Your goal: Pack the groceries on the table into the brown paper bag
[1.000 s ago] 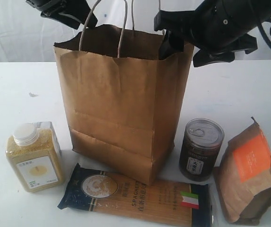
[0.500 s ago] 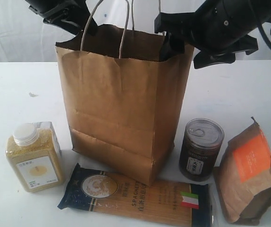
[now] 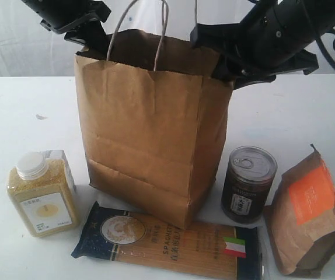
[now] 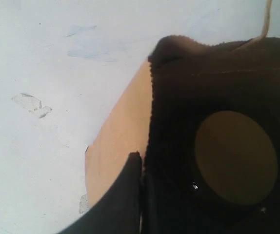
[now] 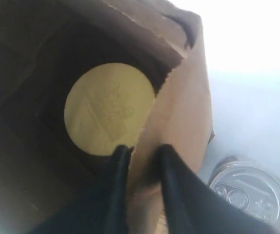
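Observation:
The brown paper bag stands upright mid-table with its mouth wide. My left gripper is shut on the bag's far-left rim, one finger outside the wall. My right gripper is closing on the right rim, its fingers either side of the paper wall. A yellow-lidded jar sits on the bag's floor. In front lie the yellow-grain bottle, spaghetti packet, dark can and orange-labelled pouch.
The white table stretches bare to the left of the bag, with a small scuff. The bag's two cord handles stick up between my arms. The can stands close beside the bag's right wall.
The left gripper has closed onto the bag's rim; the right is still closing. The left side of the bag's top has shifted slightly rightward. The groceries on the table have not moved.

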### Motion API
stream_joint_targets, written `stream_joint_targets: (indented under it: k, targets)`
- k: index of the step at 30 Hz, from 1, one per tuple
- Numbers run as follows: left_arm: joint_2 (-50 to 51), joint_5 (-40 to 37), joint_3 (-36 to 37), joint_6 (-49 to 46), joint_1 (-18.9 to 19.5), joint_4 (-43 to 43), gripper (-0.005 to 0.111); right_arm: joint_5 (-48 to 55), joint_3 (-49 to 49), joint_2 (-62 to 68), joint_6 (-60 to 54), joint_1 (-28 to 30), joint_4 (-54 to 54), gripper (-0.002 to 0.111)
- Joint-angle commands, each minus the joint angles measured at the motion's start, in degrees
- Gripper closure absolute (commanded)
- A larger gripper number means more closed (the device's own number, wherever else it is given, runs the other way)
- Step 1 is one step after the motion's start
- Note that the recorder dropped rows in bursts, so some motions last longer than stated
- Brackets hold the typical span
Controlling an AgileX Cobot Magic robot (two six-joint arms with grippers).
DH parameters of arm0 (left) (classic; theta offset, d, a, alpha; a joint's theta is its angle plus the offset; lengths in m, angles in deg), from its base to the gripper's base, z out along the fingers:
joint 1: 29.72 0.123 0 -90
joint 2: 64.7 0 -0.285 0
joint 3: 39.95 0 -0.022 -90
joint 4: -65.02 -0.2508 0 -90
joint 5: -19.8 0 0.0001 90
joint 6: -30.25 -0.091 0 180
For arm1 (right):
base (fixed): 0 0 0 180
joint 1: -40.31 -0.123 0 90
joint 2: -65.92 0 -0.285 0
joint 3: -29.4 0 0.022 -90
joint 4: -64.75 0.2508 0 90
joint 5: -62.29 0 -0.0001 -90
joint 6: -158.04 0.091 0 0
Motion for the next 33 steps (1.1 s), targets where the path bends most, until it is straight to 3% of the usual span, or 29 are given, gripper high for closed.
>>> stream_joint_targets:
  k: [1,9,18,33]
  targets:
    - [-0.35,-2.11,-0.16,0.34,-0.11,0.84,0.107,-0.47,-0.26,0.13,-5.92,0.35,1.51,0.108]
    - [-0.6,-1.15,-3.23,0.34,-0.11,4.12,0.107,-3.52,-1.27,0.19,-7.05,0.35,-0.81,0.108]
    - [-0.6,2.33,-3.27,0.34,-0.11,4.24,0.107,-3.82,-5.86,1.3,-7.05,0.35,-9.1,0.108]
    - [-0.6,7.1,-3.27,-1.38,-0.11,4.53,0.107,-4.3,-13.46,6.04,-10.52,0.35,-12.79,0.108]
